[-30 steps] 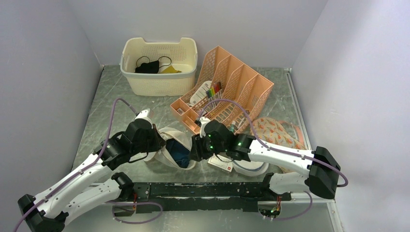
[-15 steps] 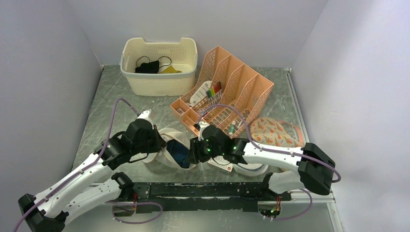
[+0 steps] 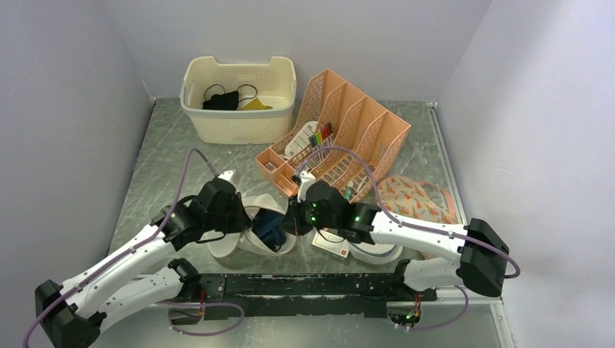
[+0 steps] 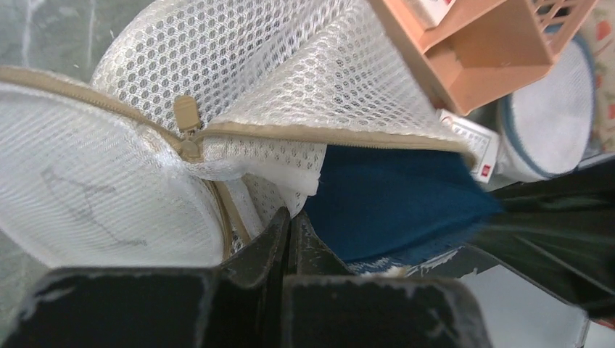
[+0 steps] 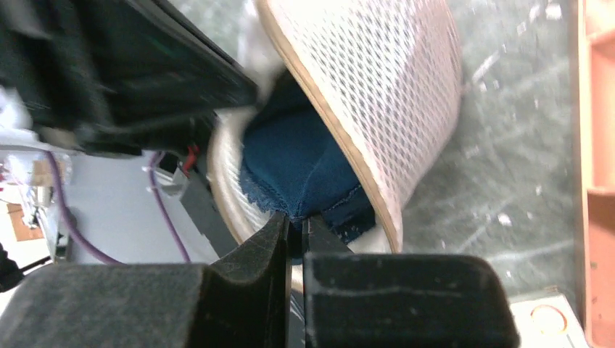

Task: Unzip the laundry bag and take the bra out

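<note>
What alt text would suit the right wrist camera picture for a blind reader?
Two black fingers of the right gripper pinch shut on the edge of a dark blue fabric bra that pokes out of an unzipped white round mesh laundry bag with beige trim. The bag lies on a grey mottled metal table.

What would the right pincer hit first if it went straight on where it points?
The bra: the right pincer is shut on its blue edge in the mouth of the laundry bag. Beyond it, probably the bag's mesh wall; depth is unclear.
</note>
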Controlling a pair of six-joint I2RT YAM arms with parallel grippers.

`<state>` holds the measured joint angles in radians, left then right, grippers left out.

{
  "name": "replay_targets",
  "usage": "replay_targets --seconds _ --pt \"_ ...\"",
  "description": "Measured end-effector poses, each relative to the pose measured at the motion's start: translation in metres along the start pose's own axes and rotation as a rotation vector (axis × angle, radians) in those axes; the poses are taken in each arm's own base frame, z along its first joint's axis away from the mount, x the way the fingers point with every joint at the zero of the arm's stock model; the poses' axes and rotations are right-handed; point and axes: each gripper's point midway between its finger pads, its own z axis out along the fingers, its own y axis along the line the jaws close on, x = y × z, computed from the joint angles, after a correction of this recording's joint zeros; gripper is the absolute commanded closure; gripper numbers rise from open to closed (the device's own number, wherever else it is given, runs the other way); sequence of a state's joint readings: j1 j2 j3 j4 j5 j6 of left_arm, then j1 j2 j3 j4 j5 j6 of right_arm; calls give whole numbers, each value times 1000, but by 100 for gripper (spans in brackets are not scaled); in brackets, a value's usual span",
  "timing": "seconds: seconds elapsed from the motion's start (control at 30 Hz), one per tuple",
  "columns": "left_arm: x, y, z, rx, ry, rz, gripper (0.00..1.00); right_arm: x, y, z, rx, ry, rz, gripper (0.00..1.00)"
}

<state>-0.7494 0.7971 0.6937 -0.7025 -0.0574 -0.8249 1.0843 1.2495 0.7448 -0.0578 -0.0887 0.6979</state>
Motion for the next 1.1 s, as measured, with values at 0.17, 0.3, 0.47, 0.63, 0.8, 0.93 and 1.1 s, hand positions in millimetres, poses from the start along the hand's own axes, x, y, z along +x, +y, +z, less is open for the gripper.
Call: replay_targets --seconds 0.17,0.3,0.47,0.63,0.8,0.93,1.1 --pt "12 3 9 -13 71 24 93 -44 31 -7 -63 -97 -57 96" --pt "17 1 10 -5 88 36 93 -62 43 -15 -92 -150 -96 97" --pt "24 -4 9 19 95 42 93 -67 43 -20 -87 -173 -120 98" --pt "49 -2 22 50 142 19 93 -58 34 -19 -72 -169 -138 100" --pt "63 3 26 36 172 -5 93 4 -17 -20 14 -59 -146 100" --pt "63 3 29 42 164 -22 93 25 -37 -34 60 -36 -146 100" --pt "68 5 37 41 176 -21 93 2 -26 -49 37 -138 -162 100"
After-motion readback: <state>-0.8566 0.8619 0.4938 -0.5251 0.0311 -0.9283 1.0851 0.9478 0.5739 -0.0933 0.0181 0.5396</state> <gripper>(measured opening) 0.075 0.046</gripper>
